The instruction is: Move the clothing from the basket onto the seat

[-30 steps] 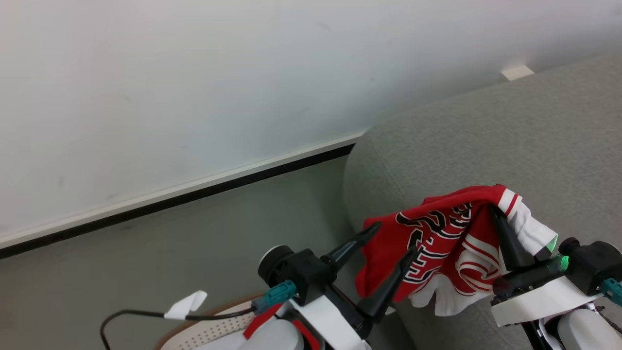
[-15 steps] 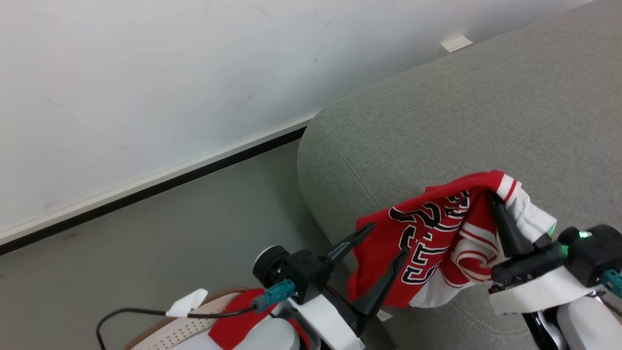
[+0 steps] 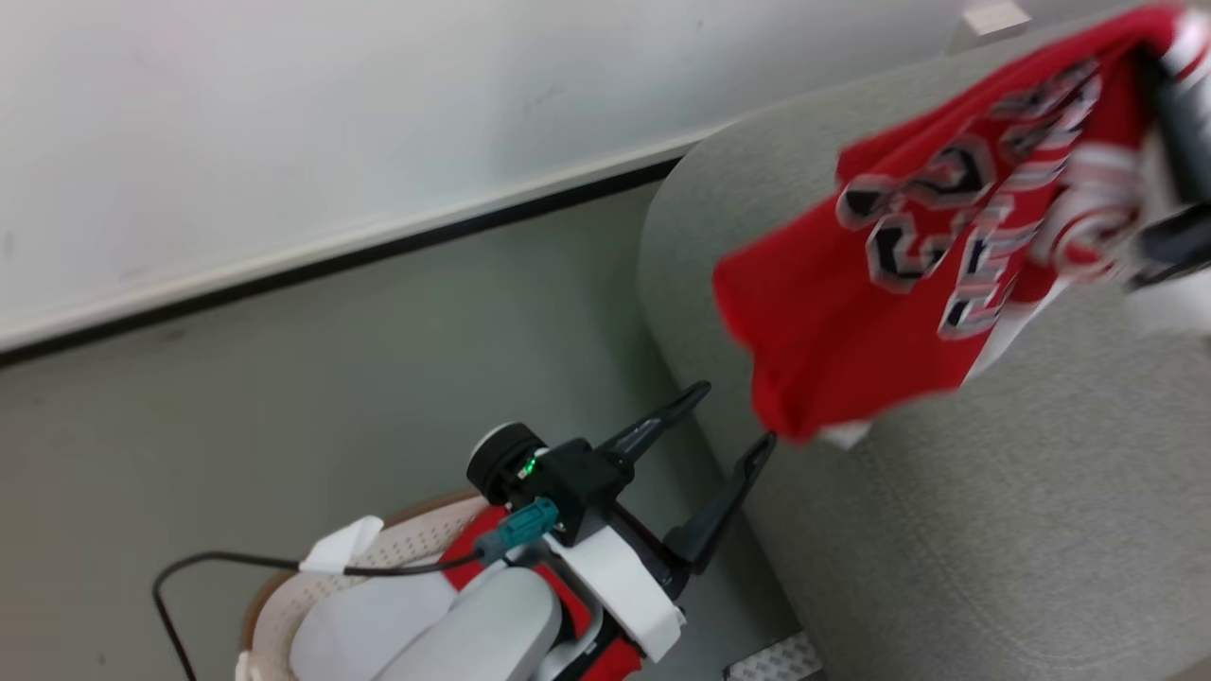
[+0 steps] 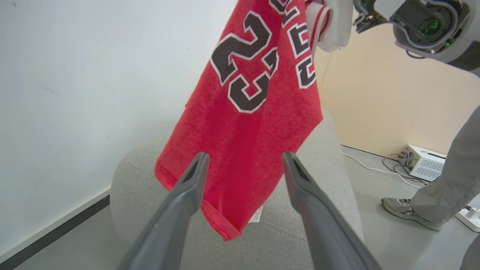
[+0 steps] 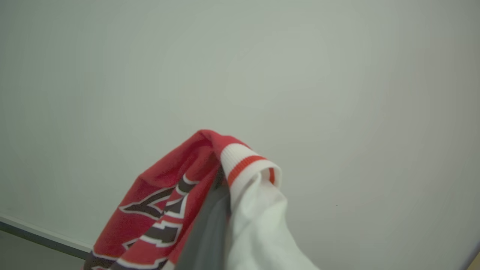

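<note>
Jersey (image 3: 851, 322) hangs pinched in the closed right gripper (image 5: 217, 183) above the seat (image 3: 946, 530). Left gripper (image 3: 736, 413) stands wide open and empty, near the basket (image 3: 416, 539).

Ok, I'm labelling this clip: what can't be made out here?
Head view: the jersey lettering is blurred.
Head view: the right gripper is wrapped in the jersey and cut by the right edge.
Head view: the basket contents sit mostly behind the left arm, cut off at the bottom.
</note>
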Robot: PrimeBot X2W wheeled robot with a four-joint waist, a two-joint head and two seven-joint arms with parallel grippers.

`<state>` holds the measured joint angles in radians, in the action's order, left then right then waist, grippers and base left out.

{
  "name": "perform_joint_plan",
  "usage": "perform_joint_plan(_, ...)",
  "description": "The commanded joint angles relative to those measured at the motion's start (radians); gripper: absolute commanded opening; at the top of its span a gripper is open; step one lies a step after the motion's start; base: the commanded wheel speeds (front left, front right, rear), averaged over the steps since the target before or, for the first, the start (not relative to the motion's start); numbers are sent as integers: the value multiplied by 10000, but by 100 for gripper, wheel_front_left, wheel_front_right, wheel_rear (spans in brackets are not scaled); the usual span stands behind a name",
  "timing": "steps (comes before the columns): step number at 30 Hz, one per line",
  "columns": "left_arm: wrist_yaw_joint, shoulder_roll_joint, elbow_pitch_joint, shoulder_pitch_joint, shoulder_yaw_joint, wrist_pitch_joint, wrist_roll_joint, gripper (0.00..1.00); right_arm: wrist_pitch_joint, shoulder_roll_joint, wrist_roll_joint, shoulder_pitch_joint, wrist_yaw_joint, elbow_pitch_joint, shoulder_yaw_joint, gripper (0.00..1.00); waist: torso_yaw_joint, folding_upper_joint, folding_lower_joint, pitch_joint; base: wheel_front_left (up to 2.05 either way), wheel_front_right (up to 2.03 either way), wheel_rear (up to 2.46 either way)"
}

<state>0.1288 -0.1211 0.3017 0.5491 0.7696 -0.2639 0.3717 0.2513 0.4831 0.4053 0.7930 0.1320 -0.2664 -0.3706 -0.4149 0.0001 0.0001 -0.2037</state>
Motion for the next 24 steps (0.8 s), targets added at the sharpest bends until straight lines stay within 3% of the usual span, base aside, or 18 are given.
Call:
perform_joint_plan(1, 25, -126, -58, 214, 14, -8, -161, 100, -147, 424, -38, 563, -25, -283, 151, 0, 593, -1, -1, -643, 0, 0, 0)
perform_joint_plan(7, 25, -284, -188, 706, 119, 1, -308, 100, -372, 1839, 112, 2350, -25, -1219, 563, 0, 1271, -1, -1, -1722, 0, 0, 0)
perform_joint_plan(12, 26, -307, -243, 1072, 171, 23, -350, 100, -600, 2462, 148, 3138, -25, -2300, 759, 0, 1649, -1, -1, -2536, 0, 0, 0)
perform_joint_plan(15, 25, -300, -254, 1193, 172, 29, -380, 100, -819, 2501, 298, 3197, -25, -2903, 674, 0, 1777, -1, -1, -2838, 0, 0, 0)
perform_joint_plan(19, 3, -308, -251, 1407, 136, 32, -401, 100, -1158, 2532, 265, 3283, -25, -4578, 624, 0, 1987, -1, -1, -3343, 0, 0, 0)
perform_joint_plan(24, -99, -346, -279, 1596, 38, 24, -414, 100, -1831, 1911, 285, 3352, -24, -6736, 475, 0, 2254, -1, -1, -3816, 0, 0, 0)
